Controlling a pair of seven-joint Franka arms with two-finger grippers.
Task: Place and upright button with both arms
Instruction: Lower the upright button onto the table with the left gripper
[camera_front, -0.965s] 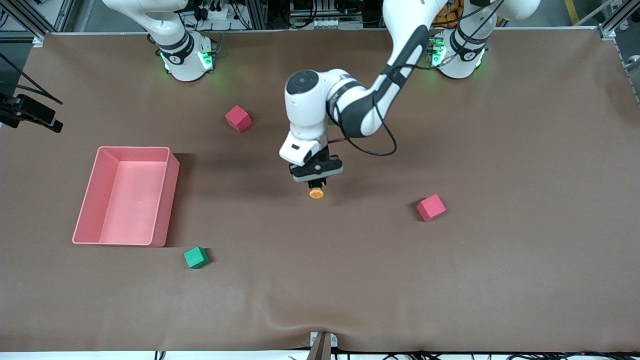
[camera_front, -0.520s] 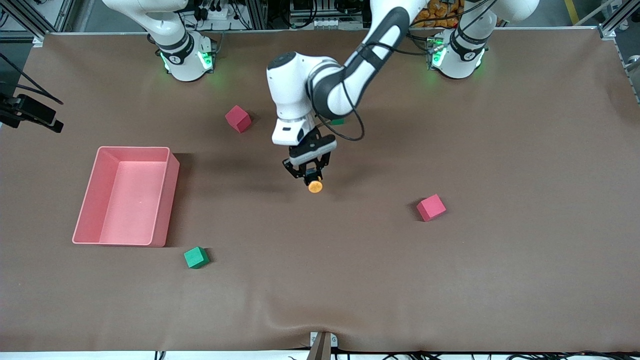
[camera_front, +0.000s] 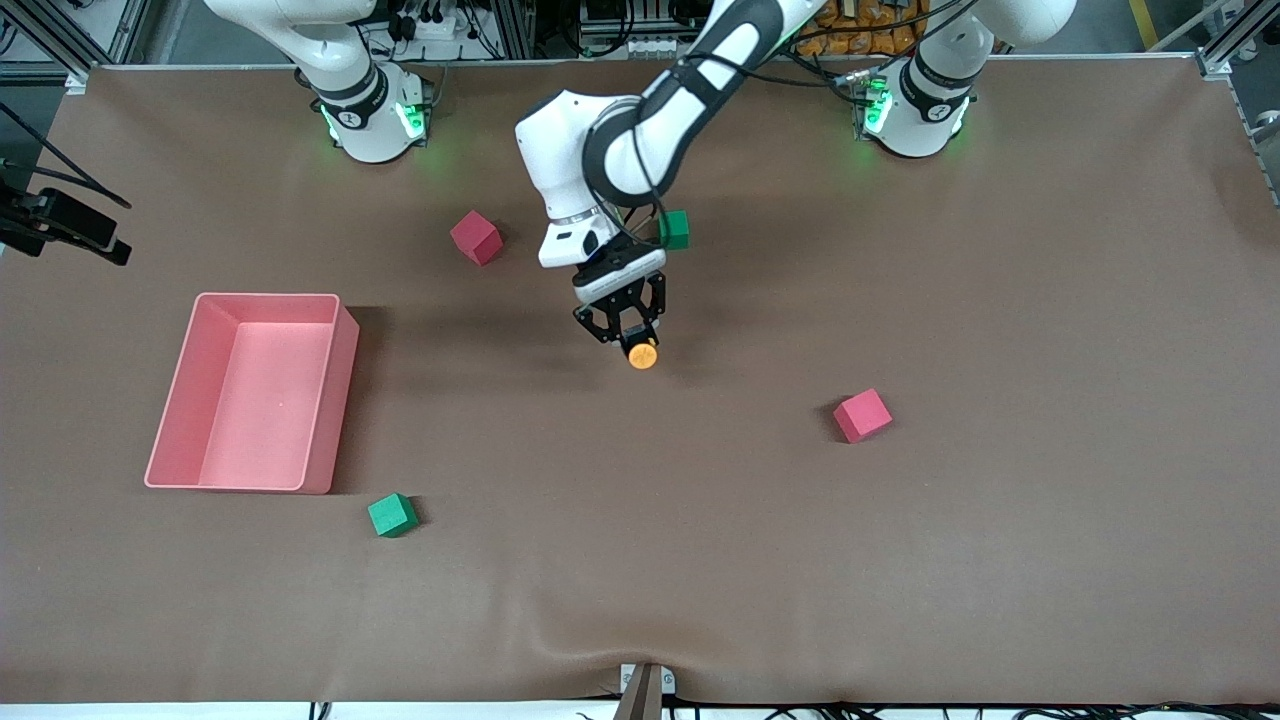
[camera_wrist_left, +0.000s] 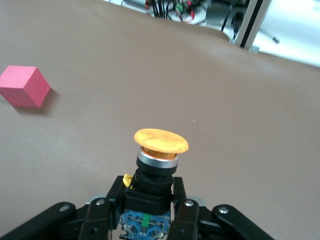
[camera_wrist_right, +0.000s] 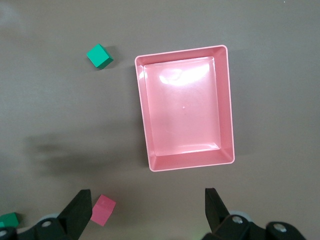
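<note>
Since a second ago the left gripper (camera_front: 631, 338) has drawn back toward the arms' bases, uncovering a green cube (camera_front: 676, 229) at its 1 o'clock, and its fingers still pinch the button (camera_front: 642, 356) by its dark body, orange cap pointing out over the brown table (camera_front: 1000, 520). Judging by this, the button is still being carried, not yet placed. The right gripper (camera_wrist_right: 145, 210) waits with fingers spread above the pink bin (camera_wrist_right: 227, 100). No brand or writing is readable; the blue base is perhaps too blurred.
</note>
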